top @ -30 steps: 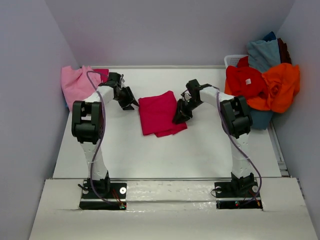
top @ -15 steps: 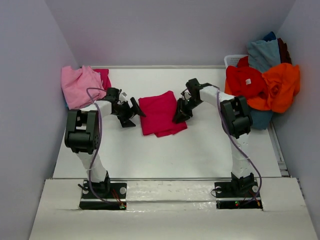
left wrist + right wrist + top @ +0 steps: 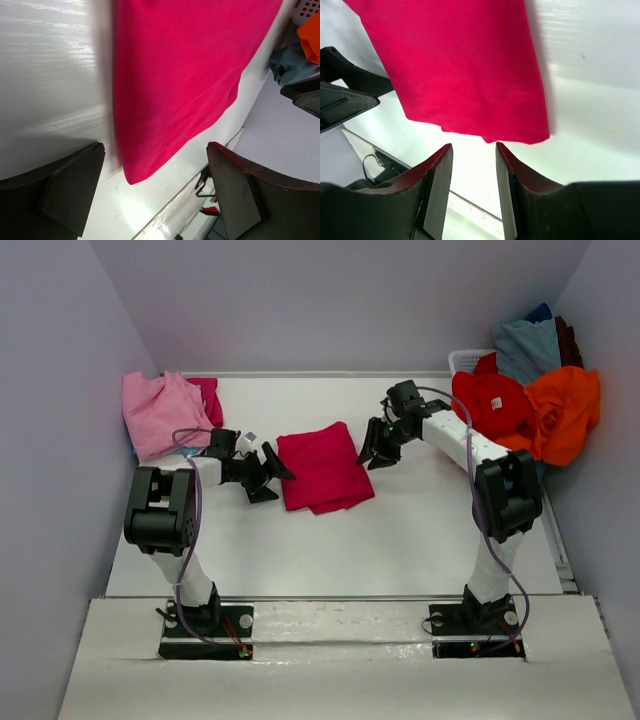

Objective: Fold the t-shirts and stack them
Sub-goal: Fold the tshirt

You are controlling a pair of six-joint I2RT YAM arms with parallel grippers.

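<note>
under both sets of jaws runs the white table (image 3: pixel 400 530). well behind the right gripper (image 3: pixel 376 453), a heap of unfolded t-shirts (image 3: pixel 530 405) spills over a white basket (image 3: pixel 462 360). behind the left gripper (image 3: pixel 270 478) sits a light pink t-shirt (image 3: pixel 155 412) with a magenta t-shirt (image 3: pixel 208 395) tucked beyond it. between the two grippers lies the folded crimson t-shirt (image 3: pixel 320 468).

the left jaws stand wide apart, with the shirt's near edge just ahead of their gap. the right jaws are only a little apart and hold nothing, the shirt's other edge just past their tips.

to my eye the fold could come undone. if the left jaws close on the top layer alone, or scrape along the table, the layers would slide apart. a nudge from the right fingertips would skew it too.

counting: one table, one basket, two grippers, one folded shirt and two shirts behind the left jaws. in the heap i see red, orange, grey-blue and teal at least, but cannot count it surely.
</note>
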